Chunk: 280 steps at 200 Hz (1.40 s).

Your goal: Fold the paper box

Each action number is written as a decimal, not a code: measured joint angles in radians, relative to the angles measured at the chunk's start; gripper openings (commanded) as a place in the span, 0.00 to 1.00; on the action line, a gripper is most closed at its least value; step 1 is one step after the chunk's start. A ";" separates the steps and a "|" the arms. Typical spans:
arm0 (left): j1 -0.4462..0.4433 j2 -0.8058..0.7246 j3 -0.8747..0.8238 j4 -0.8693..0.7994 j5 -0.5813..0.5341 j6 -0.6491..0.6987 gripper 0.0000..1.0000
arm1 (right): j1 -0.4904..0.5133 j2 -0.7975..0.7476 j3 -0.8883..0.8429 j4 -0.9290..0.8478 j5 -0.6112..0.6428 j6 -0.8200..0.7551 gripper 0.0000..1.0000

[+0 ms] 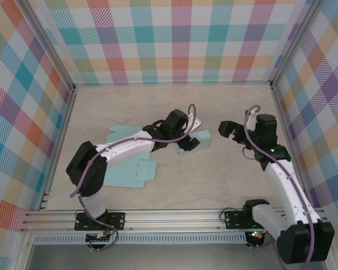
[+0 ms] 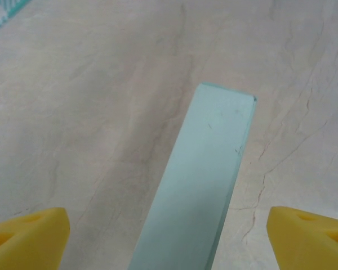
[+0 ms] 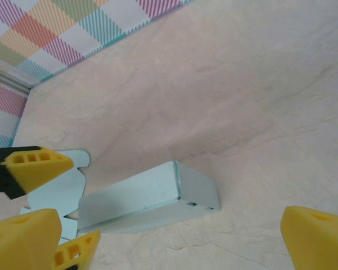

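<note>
My left gripper [image 2: 169,242] and right gripper [image 1: 225,131] both gape, empty. The paper box [image 1: 198,139] lies at nine o'clock from the right gripper, directly under the left.

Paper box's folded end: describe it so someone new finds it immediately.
Start at the marbled tabletop inside the plaid walls and look at its middle. The folded end is the raised pale-teal rectangular sleeve there, unlike the flat panels lying left of it.

pale beige marbled tabletop [image 1: 231,107], small folded light-teal paper box [image 1: 201,140] lying near centre, flat light-teal die-cut paper sheet [image 1: 132,173] to its left (partly hidden), second flat teal paper piece [image 1: 116,136] further back-left
</note>
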 measured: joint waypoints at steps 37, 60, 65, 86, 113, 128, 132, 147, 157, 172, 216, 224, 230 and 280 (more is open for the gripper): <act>0.000 0.112 0.103 -0.105 0.005 0.098 0.86 | 0.000 -0.121 -0.037 -0.064 0.070 -0.006 1.00; 0.000 0.165 0.156 -0.151 -0.005 0.133 0.80 | 0.000 -0.168 -0.061 -0.085 0.106 -0.006 1.00; 0.000 0.178 0.168 -0.158 -0.009 0.136 0.78 | 0.000 -0.177 -0.064 -0.088 0.114 -0.006 1.00; 0.000 0.214 0.203 -0.190 -0.016 0.163 0.67 | 0.000 -0.199 -0.072 -0.097 0.144 -0.006 1.00; 0.000 0.225 0.205 -0.207 -0.034 0.187 0.53 | 0.000 -0.228 -0.087 -0.097 0.161 -0.006 1.00; 0.000 0.225 0.205 -0.204 -0.048 0.198 0.46 | 0.000 -0.250 -0.097 -0.092 0.160 -0.006 1.00; 0.000 0.225 0.205 -0.202 -0.055 0.201 0.45 | 0.000 -0.257 -0.099 -0.093 0.159 -0.006 1.00; -0.004 0.225 0.205 -0.196 -0.082 0.222 0.44 | 0.000 -0.280 -0.110 -0.085 0.156 -0.006 1.00; -0.006 0.225 0.204 -0.187 -0.109 0.240 0.44 | 0.000 -0.296 -0.117 -0.084 0.153 -0.005 1.00; -0.013 0.227 0.196 -0.145 -0.156 0.278 0.44 | 0.000 -0.318 -0.123 -0.079 0.149 -0.003 1.00; -0.031 0.289 0.189 0.096 -0.261 0.448 0.45 | 0.000 -0.376 -0.124 -0.077 0.151 0.026 1.00; -0.034 0.315 0.189 0.151 -0.270 0.486 0.45 | 0.000 -0.389 -0.124 -0.077 0.154 0.032 1.00; -0.035 0.333 0.189 0.188 -0.273 0.509 0.46 | 0.000 -0.400 -0.124 -0.076 0.159 0.037 1.00; -0.037 0.490 0.250 0.439 -0.256 0.708 0.48 | 0.000 -0.509 -0.124 -0.064 0.233 0.063 1.00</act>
